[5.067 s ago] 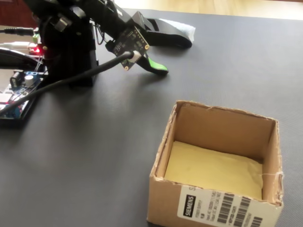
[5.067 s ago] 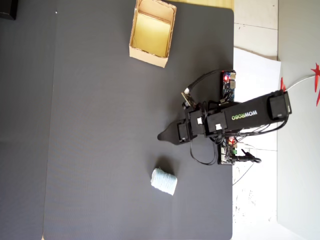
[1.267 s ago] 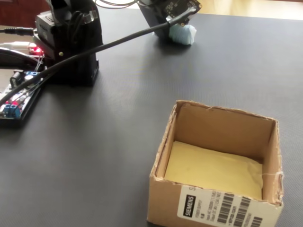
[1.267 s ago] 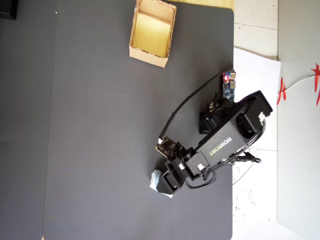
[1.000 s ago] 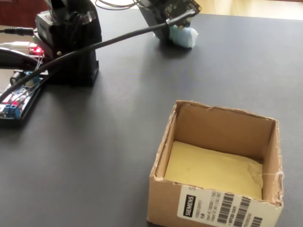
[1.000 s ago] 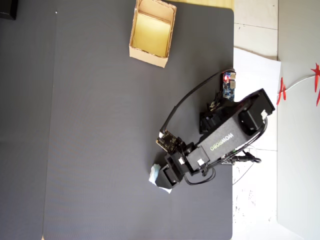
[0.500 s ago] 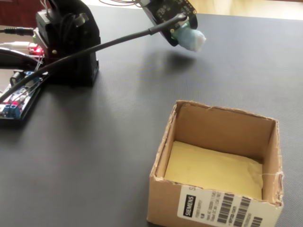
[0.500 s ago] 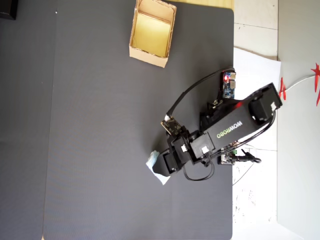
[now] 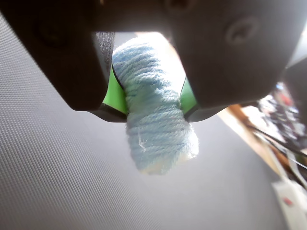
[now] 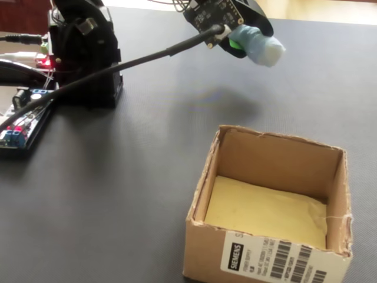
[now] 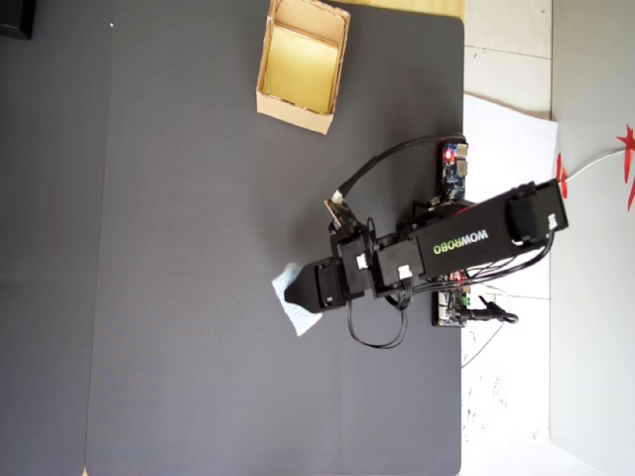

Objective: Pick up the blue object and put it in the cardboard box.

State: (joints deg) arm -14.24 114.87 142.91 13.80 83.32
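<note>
The blue object [image 9: 156,124], a pale blue yarn-wound stub, is pinched between the green-lined jaws of my gripper [image 9: 151,103], which is shut on it. In the fixed view the gripper [image 10: 246,36] holds the blue object [image 10: 265,50] in the air above the dark mat, beyond the cardboard box [image 10: 268,258] and to its upper left. From overhead the blue object [image 11: 289,303] pokes out under the gripper tip [image 11: 300,295], well below the cardboard box [image 11: 294,112], which stands open at the top with a yellowish inside.
The arm's black base [image 10: 85,59] and circuit boards [image 10: 20,127] sit at the left of the fixed view. A black cable [image 10: 118,68] trails from the wrist. Overhead, the mat's right edge meets white paper [image 11: 506,139] and a lit board [image 11: 454,167].
The gripper went down over the blue object, shut on it, and has lifted it off the mat, swinging it toward the box side.
</note>
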